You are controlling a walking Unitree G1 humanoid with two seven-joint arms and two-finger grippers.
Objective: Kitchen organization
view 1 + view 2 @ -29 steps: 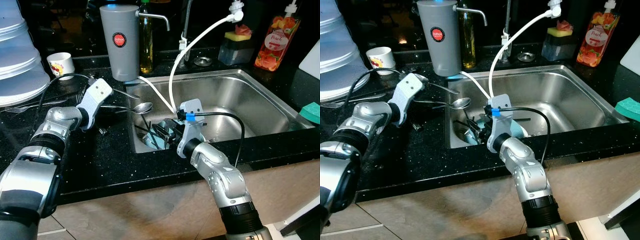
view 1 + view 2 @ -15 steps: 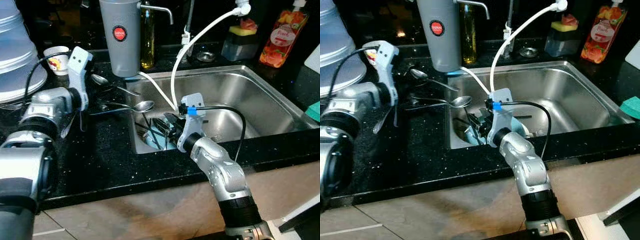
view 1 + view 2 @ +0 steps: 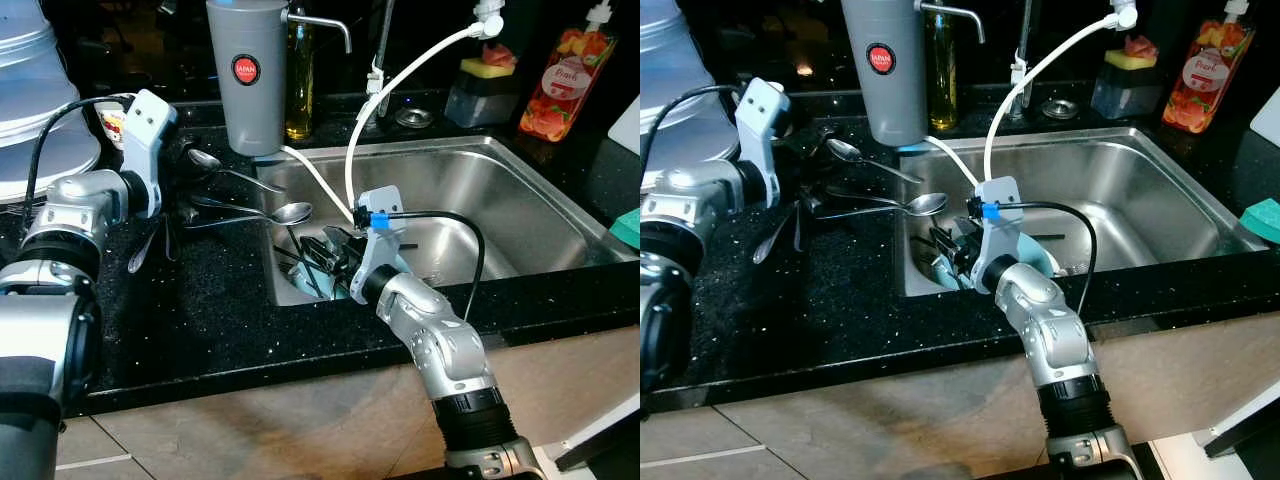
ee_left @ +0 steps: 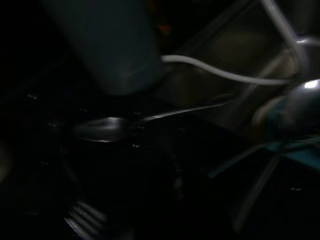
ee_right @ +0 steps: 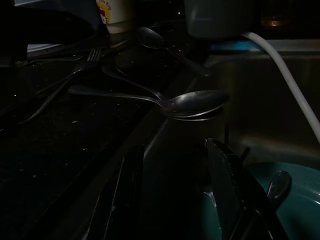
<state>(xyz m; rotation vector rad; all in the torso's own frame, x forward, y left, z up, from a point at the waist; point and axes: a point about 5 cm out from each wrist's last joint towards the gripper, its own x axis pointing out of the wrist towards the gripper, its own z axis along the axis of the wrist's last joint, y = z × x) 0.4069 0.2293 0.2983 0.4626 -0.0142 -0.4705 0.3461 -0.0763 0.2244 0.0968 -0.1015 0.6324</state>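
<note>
A black speckled stone desk (image 3: pixel 200 320) runs across the kitchen, its front edge above a beige cabinet face; a stainless steel sink (image 3: pixel 500 200) is sunk into its right half, with dark surroundings behind the back edge; a stack of white plates (image 3: pixel 40 110) sits at the far left edge; a grey water filter jug (image 3: pixel 248 75) with a red round label stands at the back edge just left of the sink, and a white hose (image 3: pixel 400 80) arcs from the back down into the sink; a bottle of yellow oil (image 3: pixel 295 80) stands behind the jug; a peach-coloured soap bottle (image 3: pixel 565 85) and a sponge holder (image 3: pixel 480 85) stand at the back right corner; a small printed cup (image 3: pixel 112 120) sits near the plates; a teal sponge (image 3: pixel 625 225) lies at the right edge.

Loose cutlery lies on the desk between the cup and the sink's left rim: spoons (image 3: pixel 290 212), one with its bowl over the rim, and a fork (image 5: pixel 75 70); a teal dish (image 5: pixel 285 200) with dark utensils rests in the sink's near left corner.

The left end effector (image 3: pixel 172 215) points nearly sideways above the cutlery, whether open or closed I cannot tell; the right end effector (image 5: pixel 175 185) hangs inside the sink's near left corner, fingers apart, gripping nothing.
</note>
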